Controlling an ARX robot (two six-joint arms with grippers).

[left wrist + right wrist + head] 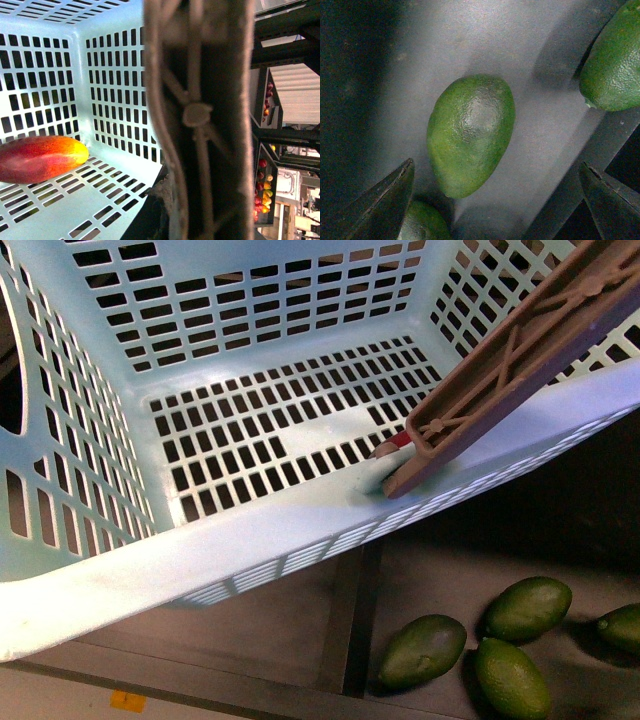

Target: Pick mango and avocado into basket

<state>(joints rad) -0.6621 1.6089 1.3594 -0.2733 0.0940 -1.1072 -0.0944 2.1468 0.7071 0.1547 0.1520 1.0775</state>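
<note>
Closest in, the right gripper [496,167] hangs over one avocado [470,132], jaws spread wide and empty, one tip either side of the fruit's narrow end. A sound grasp would probably centre the jaws across the broad middle before closing, since the glossy skin may slip. Room is tight: a second avocado [422,222] lies just beside one tip and a third avocado [612,65] is near, all on the dark shelf [540,125]. Farther off, the basket [200,560] sits apparently higher, its brown handle [520,350] raised above the rim; the lift must clear that edge. The mango [42,157] already lies on the basket floor. The left gripper's state cannot be told, as the handle fills its view.
</note>
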